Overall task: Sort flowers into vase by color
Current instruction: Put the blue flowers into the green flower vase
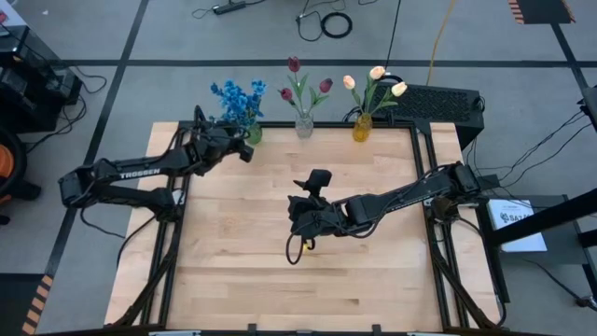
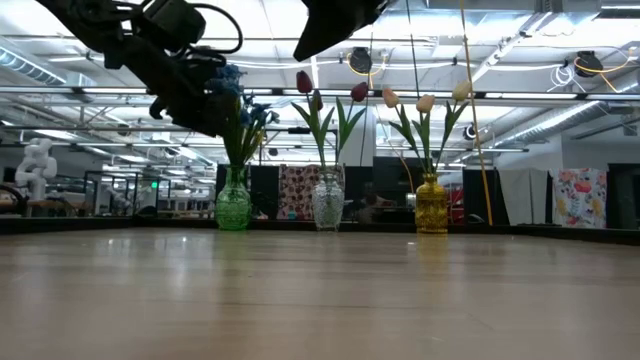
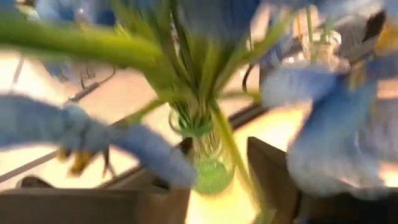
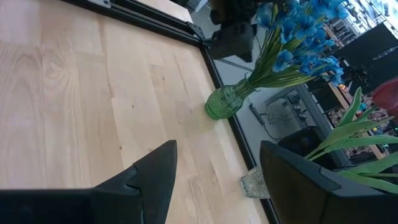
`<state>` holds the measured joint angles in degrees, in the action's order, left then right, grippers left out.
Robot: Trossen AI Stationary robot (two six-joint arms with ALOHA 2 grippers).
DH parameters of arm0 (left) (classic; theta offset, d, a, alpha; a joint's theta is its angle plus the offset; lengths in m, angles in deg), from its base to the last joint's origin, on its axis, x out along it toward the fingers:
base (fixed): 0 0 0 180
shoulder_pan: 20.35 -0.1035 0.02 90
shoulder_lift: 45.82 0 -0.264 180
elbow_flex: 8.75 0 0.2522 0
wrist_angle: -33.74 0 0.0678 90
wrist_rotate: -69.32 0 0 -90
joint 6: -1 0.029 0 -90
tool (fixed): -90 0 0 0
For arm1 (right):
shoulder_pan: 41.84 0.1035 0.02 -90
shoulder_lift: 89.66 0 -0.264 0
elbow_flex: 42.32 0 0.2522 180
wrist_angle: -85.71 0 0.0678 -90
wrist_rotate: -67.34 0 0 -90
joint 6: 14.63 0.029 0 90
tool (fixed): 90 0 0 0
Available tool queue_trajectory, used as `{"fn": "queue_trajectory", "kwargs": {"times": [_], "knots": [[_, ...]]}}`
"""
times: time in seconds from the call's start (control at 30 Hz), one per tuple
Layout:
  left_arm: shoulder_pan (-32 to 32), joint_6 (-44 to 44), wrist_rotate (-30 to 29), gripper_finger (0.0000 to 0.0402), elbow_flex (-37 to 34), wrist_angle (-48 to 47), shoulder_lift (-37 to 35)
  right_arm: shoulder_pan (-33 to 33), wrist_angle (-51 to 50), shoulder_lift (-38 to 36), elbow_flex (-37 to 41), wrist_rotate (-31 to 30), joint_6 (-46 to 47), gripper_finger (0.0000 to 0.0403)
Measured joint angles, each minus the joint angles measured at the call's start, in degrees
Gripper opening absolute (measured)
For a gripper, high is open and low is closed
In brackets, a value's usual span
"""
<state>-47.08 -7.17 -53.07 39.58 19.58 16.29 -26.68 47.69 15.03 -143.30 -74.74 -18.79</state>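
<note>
Three vases stand along the table's far edge. The green vase (image 1: 254,136) holds the blue flowers (image 1: 238,97), the clear vase (image 1: 304,125) holds red tulips (image 1: 297,79), and the yellow vase (image 1: 362,128) holds cream tulips (image 1: 374,78). My left gripper (image 1: 244,147) is right at the blue bunch, just above the green vase (image 3: 209,169). Its fingers are apart, with one green stem (image 3: 239,158) running between them. My right gripper (image 1: 300,207) hangs open over the middle of the table, with nothing between its fingers (image 4: 217,149). My left gripper's fingers stand on either side of a blue flower's stem (image 3: 244,171), just outside the green vase's mouth. The stem's lower end is in the vase. It passes close to one finger (image 3: 273,180), and I cannot tell whether it touches that finger.
A black rail (image 1: 326,124) frames the wooden table (image 1: 280,280), and the vases stand just at its far side. A black perforated box (image 1: 438,101) sits beyond the far right corner. A white sheet (image 1: 518,222) lies off the right edge.
</note>
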Motion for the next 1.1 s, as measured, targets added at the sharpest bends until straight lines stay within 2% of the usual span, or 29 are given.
{"fn": "queue_trajectory", "kwargs": {"times": [0.2, 0.33, 0.43, 0.57, 0.83, 1.03, 1.1], "knots": [[2.69, -5.28, 1.02, 0.0257, 0.0, -12.48, -3.82, 0.0, -0.98, 0.0, 0.0, 1.44, 0.26, 0.0222], [6.03, -10.44, 6.17, 0.0287, 0.0, -19.35, -8.4, 0.0, -0.95, 0.0, 0.0, 1.49, 0.3, 0.0222], [9.26, -12.57, 8.51, 0.0286, 0.0, -20.03, -12.4, 0.0, -1.24, 0.0, 0.0, 1.49, 0.39, 0.0222], [13.48, -12.38, 7.84, 0.0271, 0.0, -17.58, -18.21, 0.0, -1.72, 0.0, 0.0, 1.48, 0.46, 0.0222], [16.49, -12.56, 8.55, 0.0239, 0.0, -21.27, -27.53, 0.33, -1.74, 0.0, 0.0, 1.46, 0.44, 0.0222], [18.93, -10.13, 15.59, 0.0237, -0.02, -21.92, -31.63, 0.5, -2.18, 0.0, 0.0, 1.46, 0.44, 0.0222], [19.87, -9.13, 16.1, 0.0237, -0.02, -21.77, -33.16, 0.5, -2.51, 0.0, 0.0, 1.44, 0.44, 0.0222]]}}
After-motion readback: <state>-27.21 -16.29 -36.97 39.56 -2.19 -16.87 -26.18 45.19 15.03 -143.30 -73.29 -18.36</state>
